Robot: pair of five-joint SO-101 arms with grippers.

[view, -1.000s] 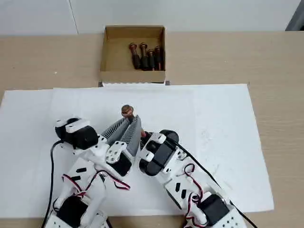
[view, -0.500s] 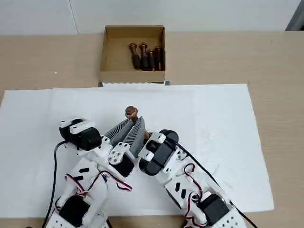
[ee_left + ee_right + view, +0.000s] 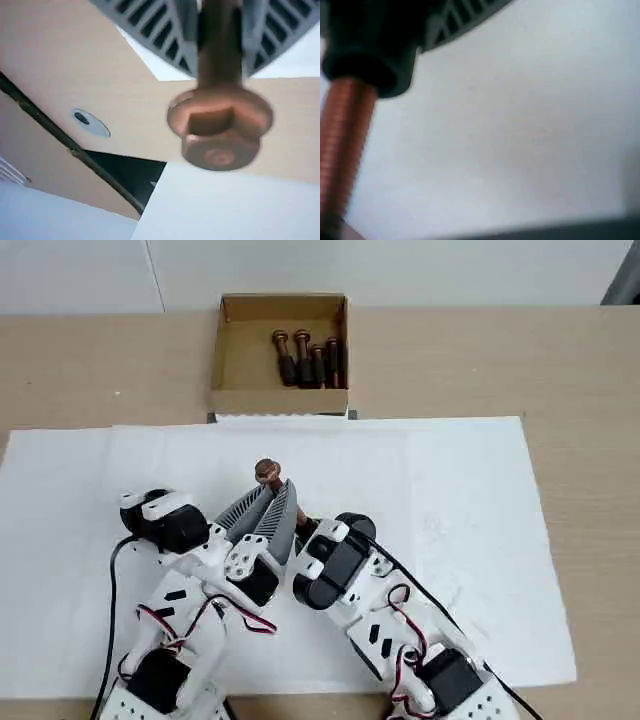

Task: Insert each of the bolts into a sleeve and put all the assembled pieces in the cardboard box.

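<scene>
**Bolt clamped over the paper, four pieces in the box**

We see the left end effector (image 3: 274,502) clenched on a copper bolt (image 3: 266,473), whose flanged head juts out past the grey ribbed fingers (image 3: 150,30). It hangs above the white paper sheet (image 3: 450,500), about midway between the tabletop's (image 3: 500,360) side edges. The right end effector (image 3: 302,530) sits just beside it, tucked under its own wrist, and we cannot tell whether it is clenched or released. In the right wrist view, a black sleeve (image 3: 370,65) rings a threaded shank (image 3: 342,150). At the far edge, the cardboard box (image 3: 235,355) holds four assembled pieces (image 3: 308,358).
</scene>
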